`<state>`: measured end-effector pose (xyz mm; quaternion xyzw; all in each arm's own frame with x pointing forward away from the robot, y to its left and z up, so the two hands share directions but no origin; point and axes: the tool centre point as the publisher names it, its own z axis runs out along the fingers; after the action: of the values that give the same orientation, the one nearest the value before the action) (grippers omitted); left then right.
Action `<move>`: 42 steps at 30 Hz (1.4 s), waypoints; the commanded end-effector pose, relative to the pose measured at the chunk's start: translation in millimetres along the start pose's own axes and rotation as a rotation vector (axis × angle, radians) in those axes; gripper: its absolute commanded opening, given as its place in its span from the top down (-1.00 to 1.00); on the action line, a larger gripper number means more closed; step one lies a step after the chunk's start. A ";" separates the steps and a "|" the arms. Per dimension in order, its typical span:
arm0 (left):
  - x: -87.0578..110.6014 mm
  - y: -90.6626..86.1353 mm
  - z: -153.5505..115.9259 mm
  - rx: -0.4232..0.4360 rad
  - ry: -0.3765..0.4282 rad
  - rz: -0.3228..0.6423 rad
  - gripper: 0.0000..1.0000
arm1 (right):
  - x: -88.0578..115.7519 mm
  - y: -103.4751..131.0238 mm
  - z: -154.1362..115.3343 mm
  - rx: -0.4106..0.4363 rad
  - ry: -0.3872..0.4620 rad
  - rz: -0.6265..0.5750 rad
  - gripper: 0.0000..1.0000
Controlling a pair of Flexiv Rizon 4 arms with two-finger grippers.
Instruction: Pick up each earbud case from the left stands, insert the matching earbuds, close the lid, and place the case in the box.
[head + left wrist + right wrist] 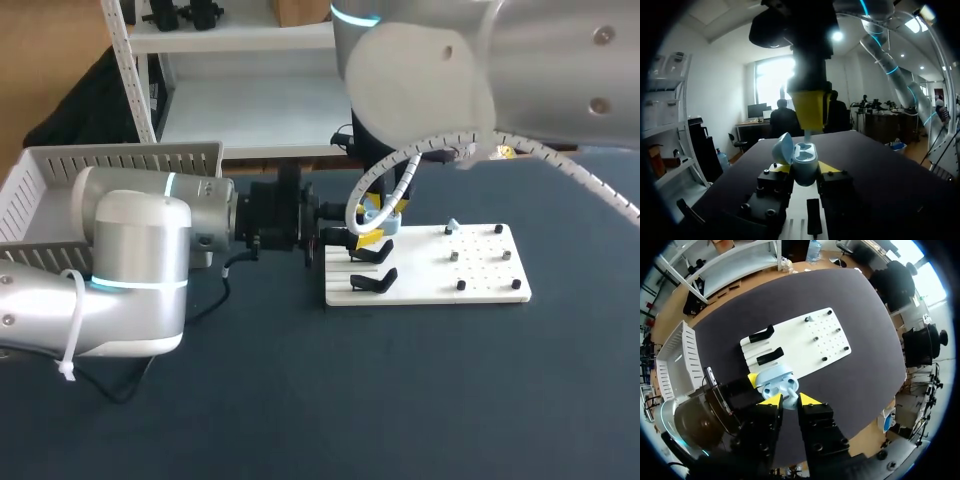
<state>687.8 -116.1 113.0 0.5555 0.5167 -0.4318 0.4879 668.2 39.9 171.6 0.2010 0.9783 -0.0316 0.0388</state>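
A light blue earbud case [805, 161] with its lid [783, 149] swung open sits upright between the fingers of my left gripper [805, 171], which is shut on it. It is held just above the left end of the white board [480, 270]. My right gripper [790, 400] hangs directly over the open case [779, 384], shut on a small white earbud [807, 134] whose tip is at the case's wells. In the head view the case [375, 213] shows only partly under the right arm's cable.
Two black stands [374, 282] sit empty on the board's left end, and small pegs [461, 285] dot its right half. A white slatted box [120, 160] stands at the far left behind my left arm.
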 end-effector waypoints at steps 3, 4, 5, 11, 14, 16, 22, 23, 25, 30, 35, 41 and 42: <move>0.6 -1.5 0.9 -0.008 -0.001 0.002 1.00 | -5.4 4.7 2.6 0.012 0.002 0.007 1.00; 0.6 -1.5 0.9 -0.008 -0.001 0.002 1.00 | -6.1 4.6 2.9 0.013 0.001 0.008 1.00; 0.6 -1.5 0.9 -0.008 -0.001 0.002 1.00 | -6.9 4.5 3.3 0.015 0.001 0.010 1.00; 0.6 -1.5 0.9 -0.008 -0.001 0.002 1.00 | -9.6 3.2 5.5 0.026 0.001 0.019 1.00; 0.6 -1.5 0.9 -0.008 -0.001 0.002 1.00 | -9.9 2.7 5.5 0.028 0.003 0.021 1.00; 0.6 -1.5 0.9 -0.008 -0.001 0.002 1.00 | -10.1 1.9 5.8 0.031 0.005 0.023 1.00; 0.6 -1.5 0.9 -0.008 -0.001 0.002 1.00 | -8.5 -0.2 7.6 0.037 0.017 0.025 1.00; 0.6 -1.5 0.9 -0.008 -0.001 0.002 1.00 | -8.5 -0.2 7.6 0.038 0.018 0.024 1.00; 0.6 -1.5 0.9 -0.008 -0.001 0.002 1.00 | -8.6 -0.4 8.2 0.039 0.019 0.025 1.00; 0.6 -1.5 0.9 -0.008 -0.001 0.002 1.00 | -9.4 0.0 11.2 0.044 0.020 0.025 1.00; 0.6 -1.5 0.9 -0.008 -0.001 0.002 1.00 | -10.3 1.8 14.1 0.051 0.023 0.024 1.00; 0.6 -1.5 0.9 -0.008 -0.001 0.002 1.00 | -10.4 2.9 15.3 0.054 0.031 0.026 0.61; 0.6 -1.5 0.9 -0.008 -0.001 0.002 1.00 | -9.8 3.2 14.5 0.054 0.033 0.026 0.58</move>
<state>687.7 -116.2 112.7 0.5554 0.5169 -0.4315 0.4879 677.1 35.9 156.9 0.2148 0.9751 -0.0519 0.0208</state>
